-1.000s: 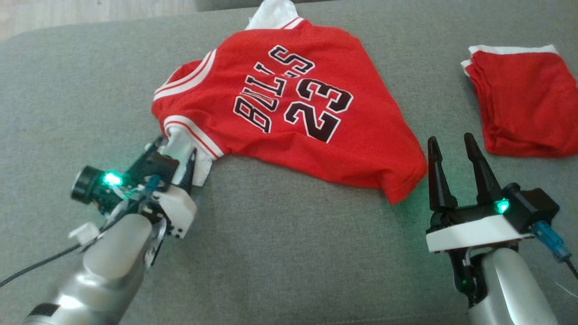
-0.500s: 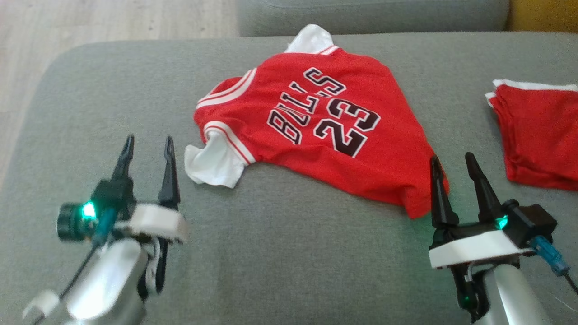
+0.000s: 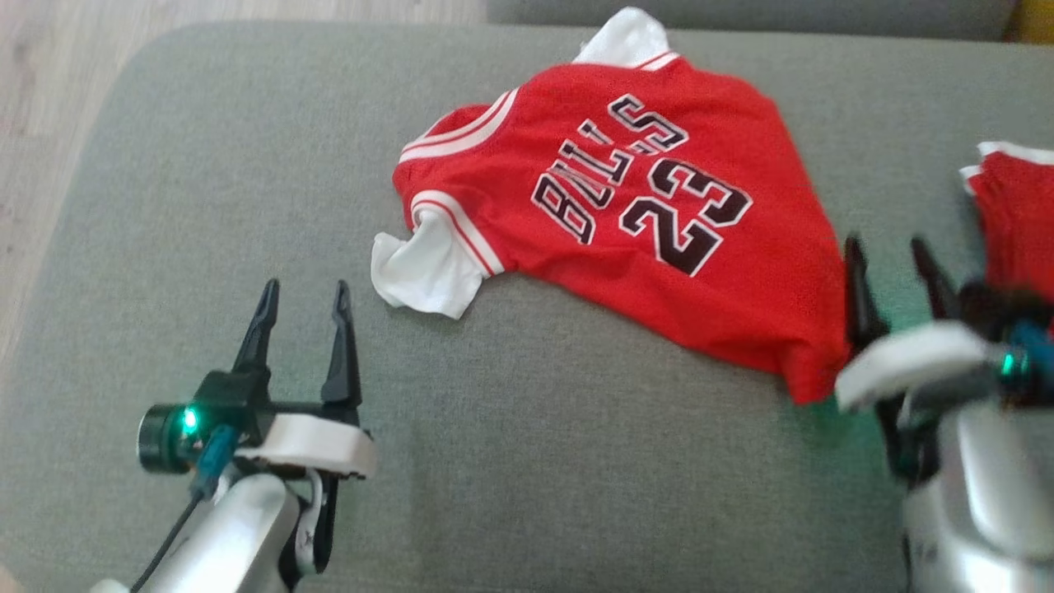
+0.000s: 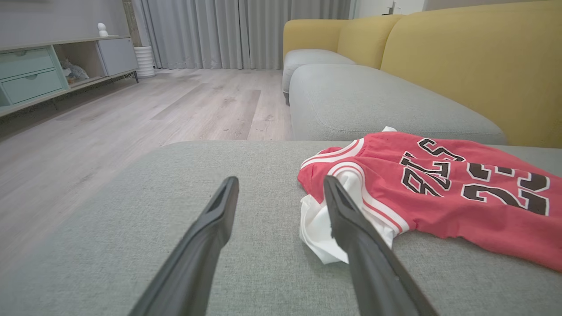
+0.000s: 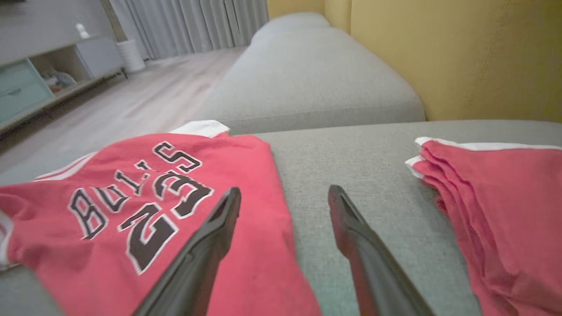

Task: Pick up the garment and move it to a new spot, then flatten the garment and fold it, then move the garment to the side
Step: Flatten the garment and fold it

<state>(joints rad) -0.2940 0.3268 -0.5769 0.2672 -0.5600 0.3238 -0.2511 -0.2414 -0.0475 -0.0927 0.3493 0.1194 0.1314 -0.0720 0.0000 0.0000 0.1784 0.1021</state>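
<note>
A red jersey with white sleeves and black "BULLS 23" lettering, the garment (image 3: 626, 214), lies spread and a little rumpled on the grey sofa cushion (image 3: 206, 206). Its near white sleeve (image 3: 424, 268) sticks out toward the left. My left gripper (image 3: 303, 298) stands open just left of and below that sleeve, holding nothing; in the left wrist view its fingers (image 4: 347, 228) frame the cushion, the sleeve (image 4: 318, 228) beside the right one. My right gripper (image 3: 893, 259) is open at the jersey's lower right corner, above the hem (image 5: 263, 263) in the right wrist view.
A second red cloth with a white edge (image 3: 1017, 222) lies folded at the right, seen also as a red pile (image 5: 496, 197) in the right wrist view. Wooden floor (image 4: 131, 109) lies beyond the cushion's left edge. A yellow sofa back (image 5: 439, 57) rises behind.
My left gripper has moved away from the white sleeve and drawn back toward me, still open and now upright. The head camera has shifted, so the whole scene sits further right.
</note>
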